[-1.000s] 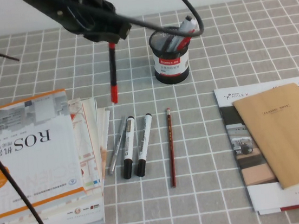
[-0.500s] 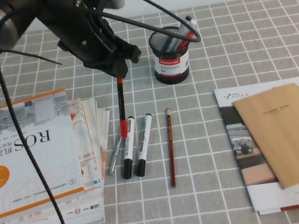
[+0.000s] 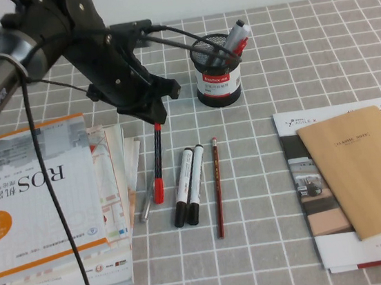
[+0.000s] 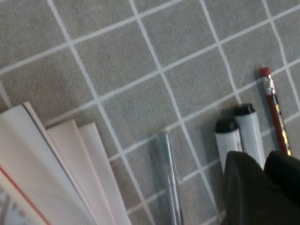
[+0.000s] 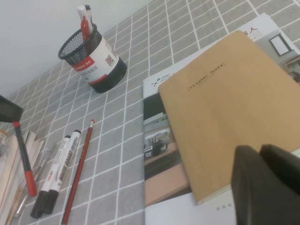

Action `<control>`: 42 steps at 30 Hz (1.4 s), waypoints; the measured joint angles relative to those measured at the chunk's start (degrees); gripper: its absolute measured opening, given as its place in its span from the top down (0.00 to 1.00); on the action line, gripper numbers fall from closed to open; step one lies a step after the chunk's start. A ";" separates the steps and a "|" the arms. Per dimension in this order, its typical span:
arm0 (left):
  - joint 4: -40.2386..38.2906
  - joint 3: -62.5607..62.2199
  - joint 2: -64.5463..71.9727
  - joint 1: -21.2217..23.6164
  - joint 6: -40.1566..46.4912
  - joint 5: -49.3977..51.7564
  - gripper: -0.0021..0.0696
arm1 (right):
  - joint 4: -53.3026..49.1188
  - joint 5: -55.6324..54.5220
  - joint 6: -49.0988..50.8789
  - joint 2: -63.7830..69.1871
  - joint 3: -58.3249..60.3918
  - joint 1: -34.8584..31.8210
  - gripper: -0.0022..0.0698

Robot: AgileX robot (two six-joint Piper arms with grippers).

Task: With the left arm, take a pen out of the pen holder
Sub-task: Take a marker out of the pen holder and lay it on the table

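The black mesh pen holder (image 3: 217, 76) stands at the back middle of the table, with a red-and-white label and a few markers (image 3: 237, 38) sticking out; the right wrist view shows the pen holder (image 5: 93, 56) too. My left gripper (image 3: 154, 117) is low, in front and to the left of it, shut on the top end of a black pen with a red cap (image 3: 157, 167). The cap end reaches down to the table between a silver pen (image 3: 145, 205) and two markers (image 3: 187, 184). In the left wrist view the left gripper (image 4: 265, 161) hides the held pen. My right gripper (image 5: 258, 152) is shut, with a brown notebook (image 5: 225, 103) in front of it.
A red pencil (image 3: 218, 188) lies right of the markers. A stack of books (image 3: 39, 210) fills the left front, its fanned pages close to the silver pen. The brown notebook (image 3: 364, 166) lies on a brochure at the right.
My left arm has come down and forward with the pen, from hanging high to its cap end at the table. The two markers have shifted to the right, toward the pencil.
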 joint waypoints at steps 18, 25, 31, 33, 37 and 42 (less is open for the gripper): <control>1.46 -0.65 7.86 0.00 -1.07 0.21 0.57 | 0.00 0.00 0.00 0.00 0.00 0.00 0.99; 3.15 -8.41 5.68 0.09 -2.25 0.54 0.57 | 0.00 0.00 0.00 0.00 0.00 0.00 0.99; 3.40 -11.55 -3.97 0.09 -0.73 0.80 0.75 | 0.00 0.00 0.00 0.00 0.00 0.00 0.99; 3.99 -10.98 -7.47 0.09 -0.33 1.09 0.84 | 0.00 0.00 0.00 0.00 0.00 0.00 0.99; 5.30 -5.00 -13.72 -0.53 0.29 1.23 0.95 | 0.00 0.00 0.00 0.00 0.00 0.00 0.99; 9.89 10.63 -23.88 -3.92 -0.39 -1.15 0.97 | 0.00 0.00 0.00 0.00 0.00 0.00 0.99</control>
